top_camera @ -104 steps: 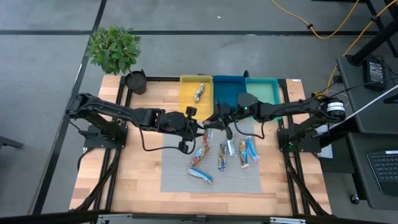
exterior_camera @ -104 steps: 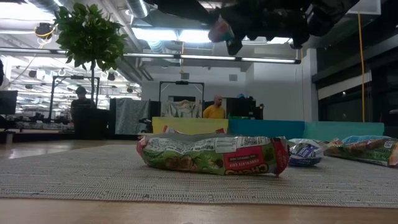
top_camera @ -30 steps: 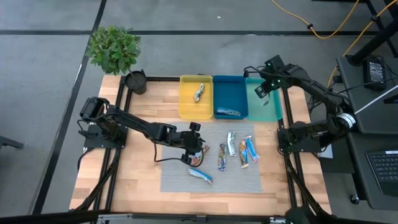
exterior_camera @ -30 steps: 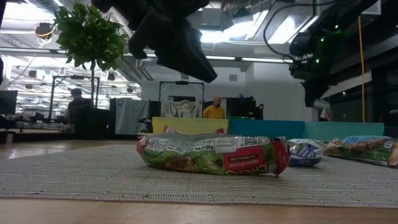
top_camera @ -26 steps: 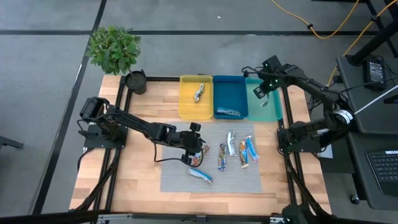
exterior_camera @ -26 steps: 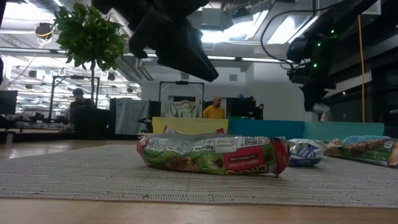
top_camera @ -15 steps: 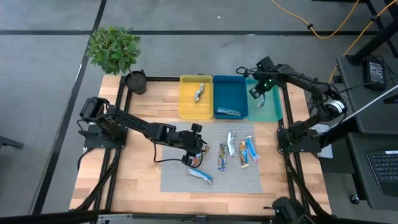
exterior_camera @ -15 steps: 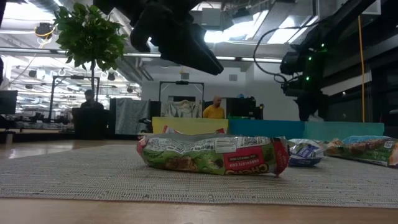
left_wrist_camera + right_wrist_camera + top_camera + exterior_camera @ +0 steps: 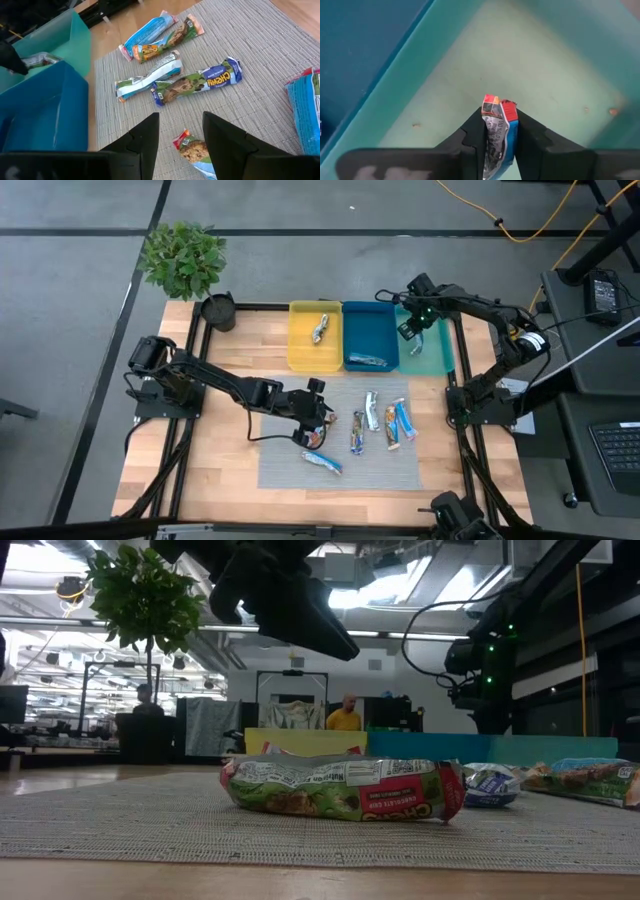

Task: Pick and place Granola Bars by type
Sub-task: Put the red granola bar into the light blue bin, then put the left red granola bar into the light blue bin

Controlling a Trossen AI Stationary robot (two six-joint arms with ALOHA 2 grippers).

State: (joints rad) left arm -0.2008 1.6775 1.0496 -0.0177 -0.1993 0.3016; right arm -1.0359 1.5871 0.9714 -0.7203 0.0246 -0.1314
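Two dark arms reached in over the table with the grey woven mat. The right gripper hung over the teal plastic tray, arm stretched toward the trays, fingers clamped on a small crinkled red-and-silver granola bar held upright above the tray floor. The left gripper hovered over the mat's left part, arm extended from the left, jaws spread, nothing between them; an orange-tipped wrapped bar lay well below it, not touching. Five more shiny wrapped bars lay on the mat. The blue tray and yellow tray each held one bar.
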